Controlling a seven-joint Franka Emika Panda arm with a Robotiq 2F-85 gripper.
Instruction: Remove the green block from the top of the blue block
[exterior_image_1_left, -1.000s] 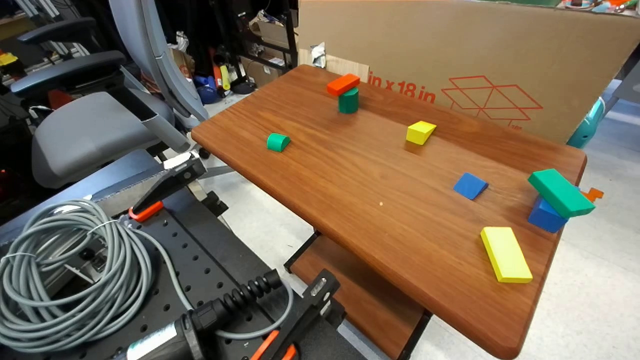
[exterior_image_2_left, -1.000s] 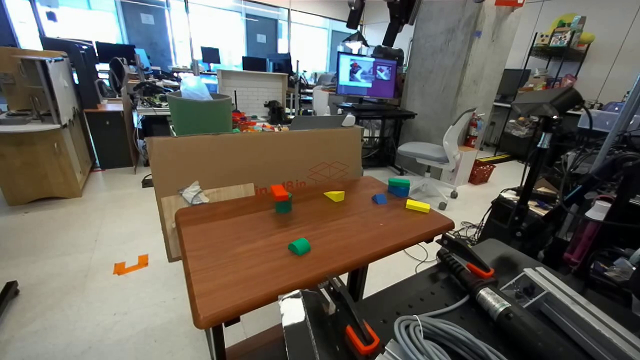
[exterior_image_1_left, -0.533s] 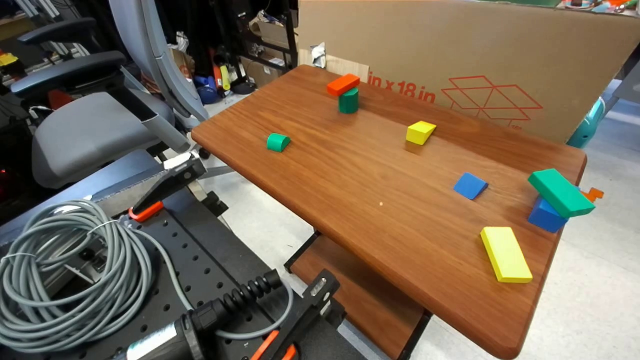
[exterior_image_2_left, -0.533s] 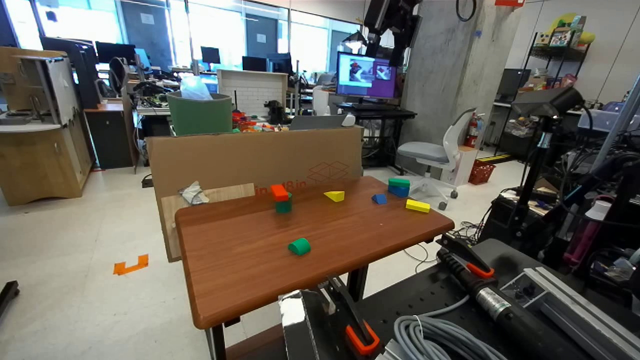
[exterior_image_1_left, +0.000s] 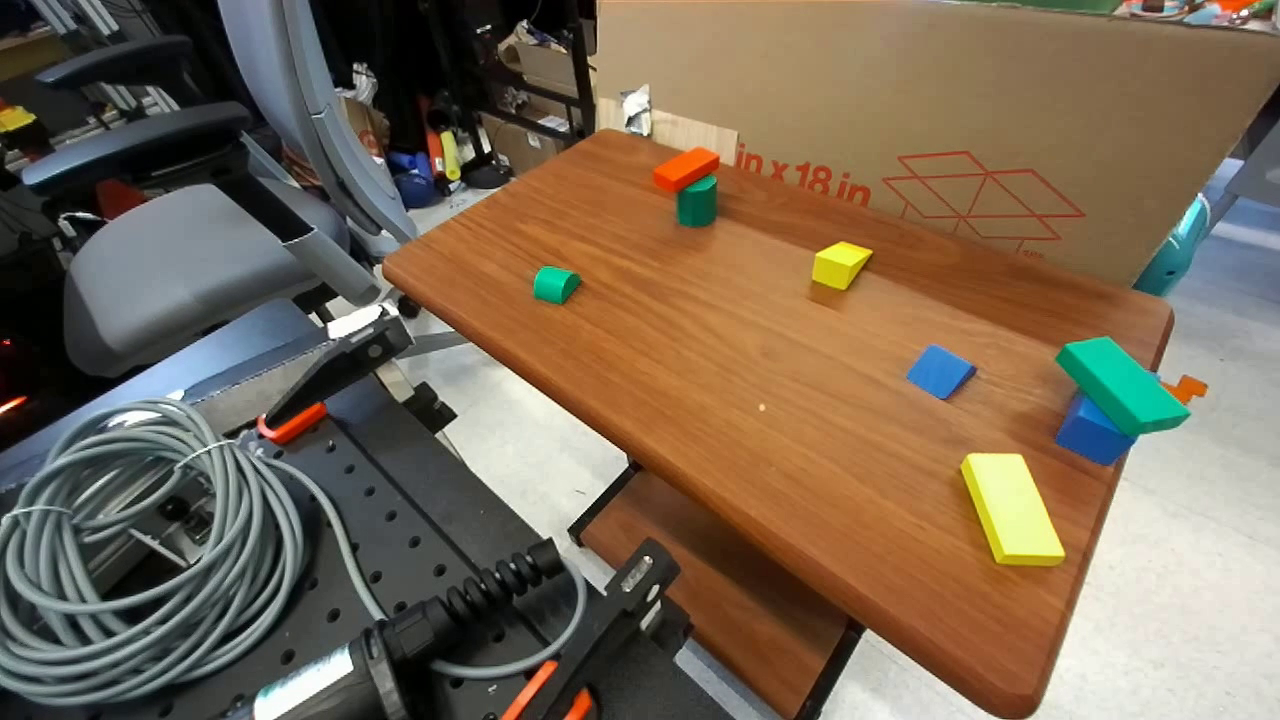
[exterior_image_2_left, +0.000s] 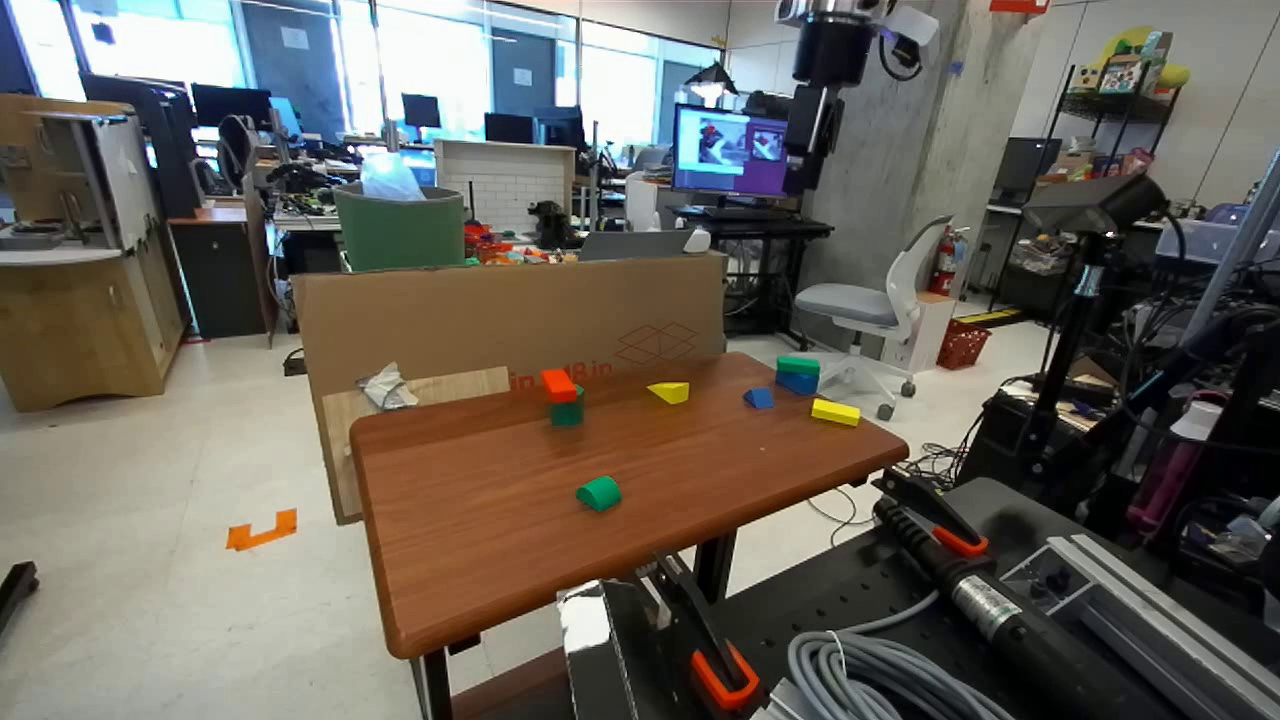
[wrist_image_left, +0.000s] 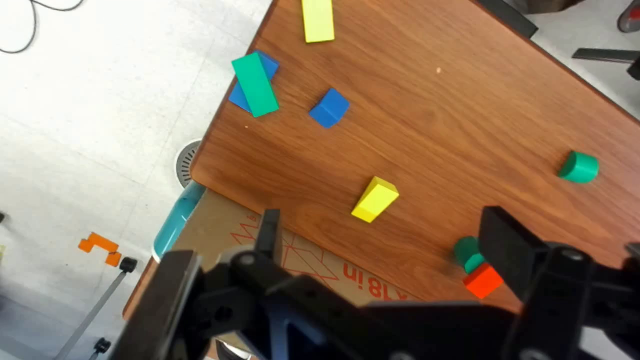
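Observation:
The green block (exterior_image_1_left: 1122, 385) is a long bright-green brick lying flat and crosswise on the blue block (exterior_image_1_left: 1092, 432), near the table's short edge. The pair also shows in an exterior view, green block (exterior_image_2_left: 798, 366) above blue block (exterior_image_2_left: 797, 384). In the wrist view the green block (wrist_image_left: 255, 85) covers the middle of the blue block (wrist_image_left: 240, 98), at upper left. My gripper (wrist_image_left: 382, 215) is open and empty, its fingers wide apart, high above the table and away from the green block. In an exterior view the gripper (exterior_image_2_left: 800, 180) hangs at the top.
On the table (exterior_image_1_left: 760, 350) lie a blue wedge (exterior_image_1_left: 941, 372), a yellow brick (exterior_image_1_left: 1013, 510), a yellow wedge (exterior_image_1_left: 842, 265), a green half-round (exterior_image_1_left: 556, 285) and an orange block (exterior_image_1_left: 687, 169) on a dark green piece (exterior_image_1_left: 697, 202). A cardboard sheet (exterior_image_1_left: 900, 110) stands along the far edge.
In an exterior view my gripper has come down and moved to the right, now pointing downward with more of the arm showing. The blocks have not moved.

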